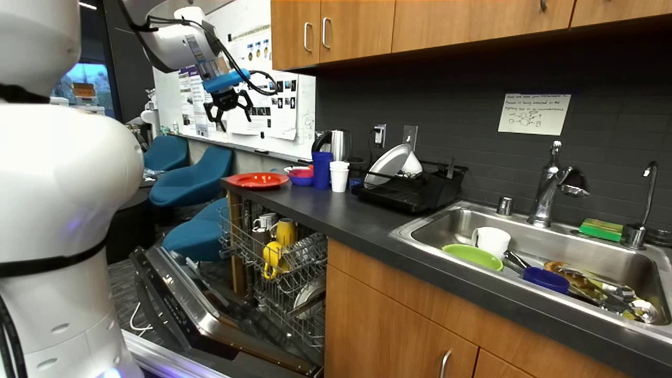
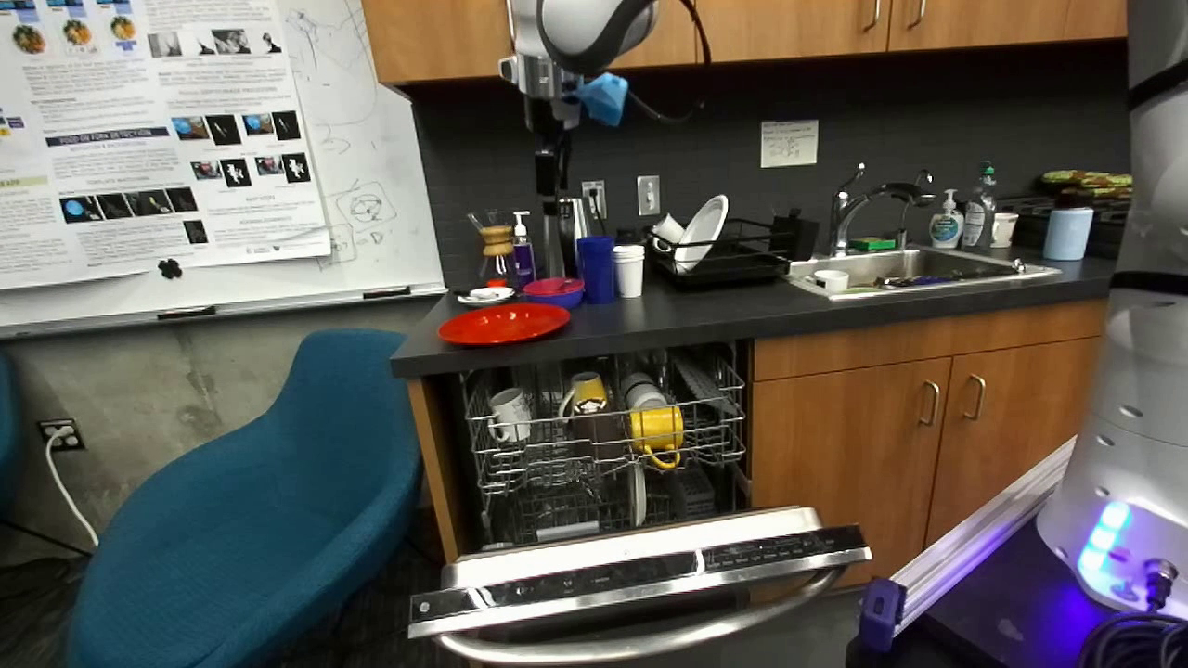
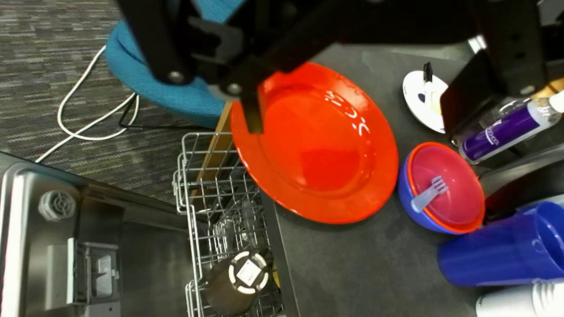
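The jaws stand spread wide with nothing between them, hanging in the air over the end of the worktop [image 3: 343, 264]. Closest beneath them, though well apart, is a red plate [image 3: 317, 154], lying flat and right way up at the worktop's corner. From where I'm standing its gloss makes me guess plastic: light, fairly stiff, unlikely to chip, but slick enough to skate away if nudged. I'd take it by the broad, raised rim, one jaw above and one below; squeezing across the whole plate looks hopeless, since it seems wider than that spread. The side facing the dishwasher [image 2: 650, 580] looks handiest, because in the wrist view the rim there either reaches the worktop's edge or juts past it; I can't tell which.

The opposite side is crowded. Just beside the rim sits a pink bowl [image 3: 458, 180] nested in a blue bowl [image 3: 407, 202], a pale fork [image 3: 425, 198] resting inside, and a clumsy grab there could knock the lot. Past them come a blue cup [image 3: 493, 255] and stacked white cups [image 2: 629, 271]. Lower down, the dishwasher's door hangs open and its upper rack [image 3: 194, 229] carries a brown mug [image 3: 227, 286] and a yellow mug [image 2: 656, 424].
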`<action>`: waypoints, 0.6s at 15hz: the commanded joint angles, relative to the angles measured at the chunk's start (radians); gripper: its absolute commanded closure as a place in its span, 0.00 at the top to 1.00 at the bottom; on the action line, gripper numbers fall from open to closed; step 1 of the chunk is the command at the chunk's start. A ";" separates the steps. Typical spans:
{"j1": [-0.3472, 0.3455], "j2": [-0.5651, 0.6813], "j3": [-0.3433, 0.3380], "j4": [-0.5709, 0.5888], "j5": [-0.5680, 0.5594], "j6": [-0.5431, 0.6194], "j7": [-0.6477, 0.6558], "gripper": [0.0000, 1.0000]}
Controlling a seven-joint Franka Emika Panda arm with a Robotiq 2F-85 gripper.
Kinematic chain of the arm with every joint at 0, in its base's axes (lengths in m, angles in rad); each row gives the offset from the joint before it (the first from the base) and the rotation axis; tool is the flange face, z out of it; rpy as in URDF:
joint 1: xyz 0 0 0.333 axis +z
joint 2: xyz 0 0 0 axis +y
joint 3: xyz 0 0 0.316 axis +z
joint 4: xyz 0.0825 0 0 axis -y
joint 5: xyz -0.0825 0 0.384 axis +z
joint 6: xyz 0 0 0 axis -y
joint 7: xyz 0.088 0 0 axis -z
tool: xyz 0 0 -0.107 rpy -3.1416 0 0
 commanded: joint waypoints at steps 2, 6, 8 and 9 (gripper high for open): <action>0.023 0.118 -0.014 0.103 -0.051 -0.015 -0.026 1.00; 0.039 0.207 -0.029 0.161 -0.095 -0.017 -0.031 1.00; 0.045 0.244 -0.038 0.181 -0.105 -0.017 -0.034 1.00; 0.048 0.267 -0.045 0.200 -0.112 -0.017 -0.033 1.00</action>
